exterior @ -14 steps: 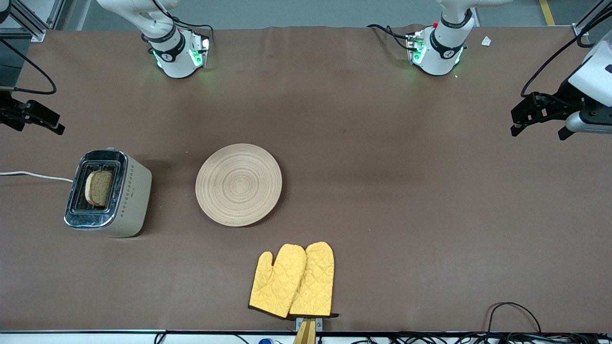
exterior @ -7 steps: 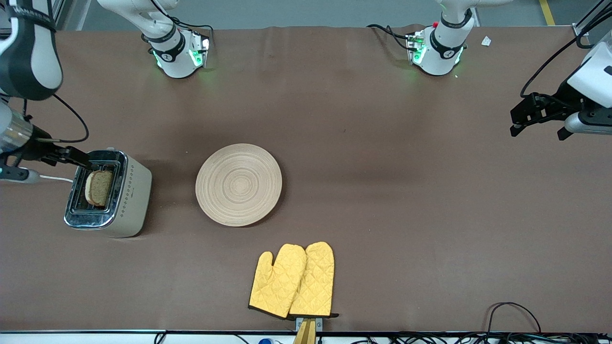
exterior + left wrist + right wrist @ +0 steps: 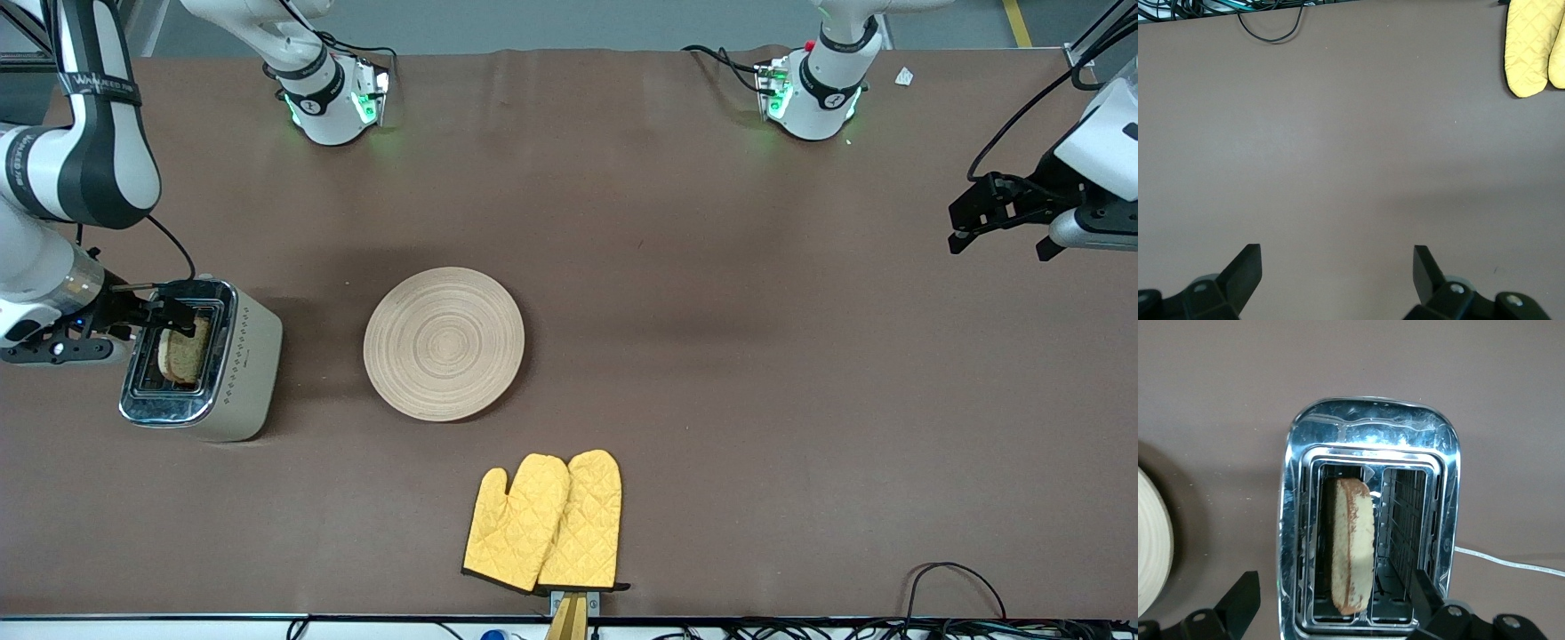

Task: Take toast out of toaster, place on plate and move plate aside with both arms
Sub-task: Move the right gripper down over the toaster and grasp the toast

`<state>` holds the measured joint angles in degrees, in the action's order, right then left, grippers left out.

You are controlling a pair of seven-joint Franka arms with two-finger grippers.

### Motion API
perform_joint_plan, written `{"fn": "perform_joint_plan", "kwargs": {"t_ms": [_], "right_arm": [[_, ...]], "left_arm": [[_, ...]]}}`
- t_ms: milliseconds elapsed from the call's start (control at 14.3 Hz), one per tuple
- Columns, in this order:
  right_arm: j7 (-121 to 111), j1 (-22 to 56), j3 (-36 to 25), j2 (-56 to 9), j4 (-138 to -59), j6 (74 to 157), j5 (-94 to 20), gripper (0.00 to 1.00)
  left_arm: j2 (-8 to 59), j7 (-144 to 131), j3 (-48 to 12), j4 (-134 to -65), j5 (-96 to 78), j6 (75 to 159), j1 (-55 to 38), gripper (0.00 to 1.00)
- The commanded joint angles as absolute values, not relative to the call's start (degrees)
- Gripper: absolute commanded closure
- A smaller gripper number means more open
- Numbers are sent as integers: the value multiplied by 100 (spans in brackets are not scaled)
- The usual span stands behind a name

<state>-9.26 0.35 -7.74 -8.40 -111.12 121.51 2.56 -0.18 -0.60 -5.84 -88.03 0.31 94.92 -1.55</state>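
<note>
- Right gripper (image 3: pixel 178 317): fingers spread wide, hovering over the toaster (image 3: pixel 233 364), straddling its slots.
- Toast (image 3: pixel 185 349): upright on edge in one toaster slot, directly beneath the right gripper, not touched.
- Plate (image 3: pixel 444 343): flat on the table (image 3: pixel 756 400), beside the toaster toward the left arm's end, bare.
- Mitts (image 3: pixel 545 523): nearer the front camera than the plate.
- Left gripper (image 3: pixel 962 222): fingers spread, waiting over bare table at the left arm's end, well apart from the plate.
</note>
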Motion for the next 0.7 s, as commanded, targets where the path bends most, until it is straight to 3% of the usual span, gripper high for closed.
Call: {"fn": "perform_joint_plan", "kwargs": {"t_ms": [0,70,140,280,350,631], "right_arm": [[-1011,-184,-747,-1019,-11215,12419,273,1],[-1019,-202,-747,-1054,-11215,12419,272,3],[-1028,-211,-747,-1063,-11224,12410,272,26],[-1020,-202,-747,-1125,-11294,12419,246,90],[-993,-193,-747,-1151,-11285,12410,229,98],[-967,-185,-738,-1143,-11119,12331,141,100]], "left_arm": [[26,-105,-598,-8675,53,9378,-149,0],[26,-97,-598,-8675,53,9378,-149,0],[26,-97,-598,-8675,53,9378,-149,0],[26,-97,-598,-8675,53,9378,-149,0],[26,-88,-598,-8675,53,9378,-149,0],[26,-88,-598,-8675,53,9352,-149,0]]}}
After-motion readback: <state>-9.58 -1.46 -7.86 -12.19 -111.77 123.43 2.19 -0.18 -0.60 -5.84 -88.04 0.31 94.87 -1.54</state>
